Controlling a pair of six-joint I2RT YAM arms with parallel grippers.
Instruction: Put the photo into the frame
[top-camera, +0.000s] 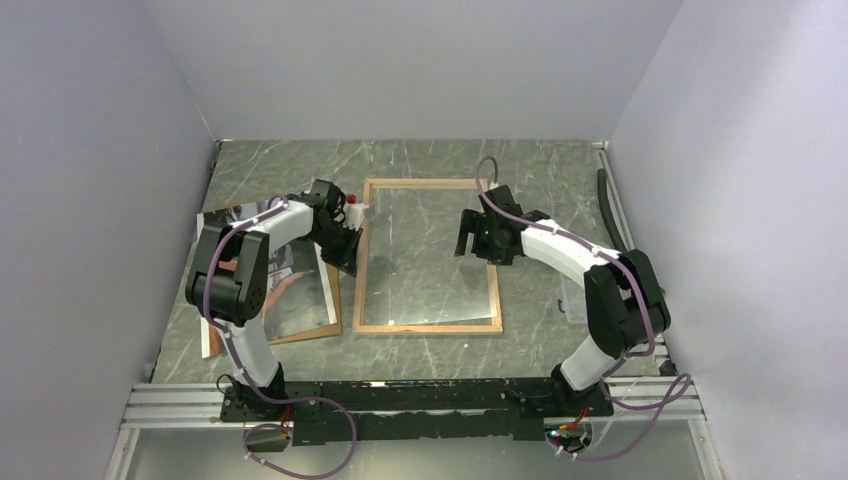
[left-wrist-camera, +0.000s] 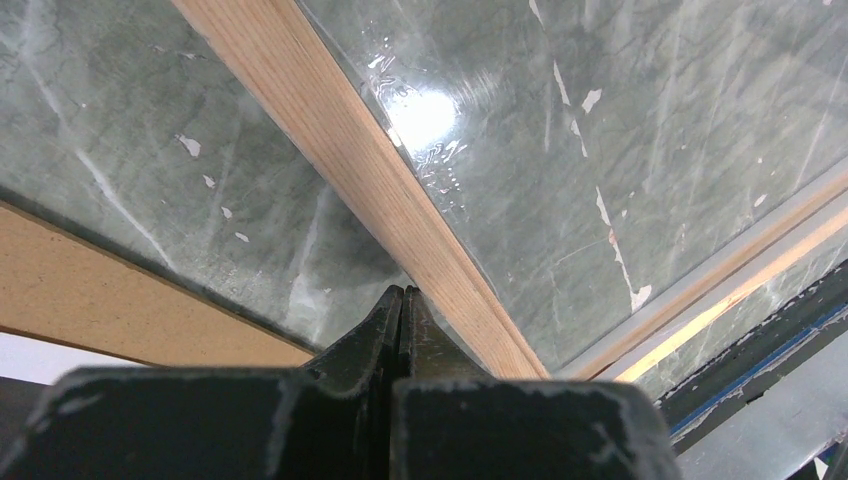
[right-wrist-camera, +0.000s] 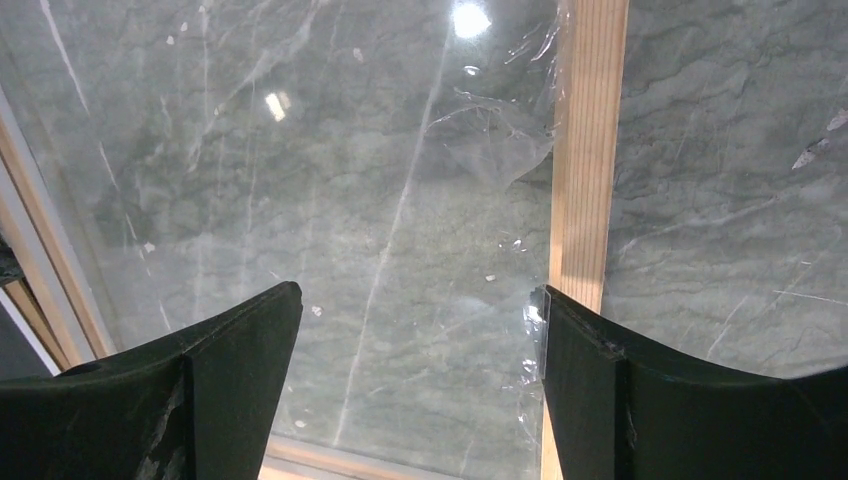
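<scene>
Pale wood frame (top-camera: 428, 327) lies back-up on the desk (top-camera: 560, 180); the photo (top-camera: 300, 298) waits just left, not yet inserted. The left fingers (left-wrist-camera: 380, 330) are pressed together at its left rail, the right fingers (right-wrist-camera: 250, 335) spread over its right rail. Likely next: close the right fingers at the right rail

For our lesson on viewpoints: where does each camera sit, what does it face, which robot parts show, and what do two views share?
Top external: above and behind the bases, facing down on the frame and photo; left arm, right arm show.
Left wrist: on the left arm, facing a frame rail; shut left gripper shows.
Right wrist: on the right arm, facing into the frame; open right gripper shows.
Shared: both wrist views show the clear sheet.
</scene>
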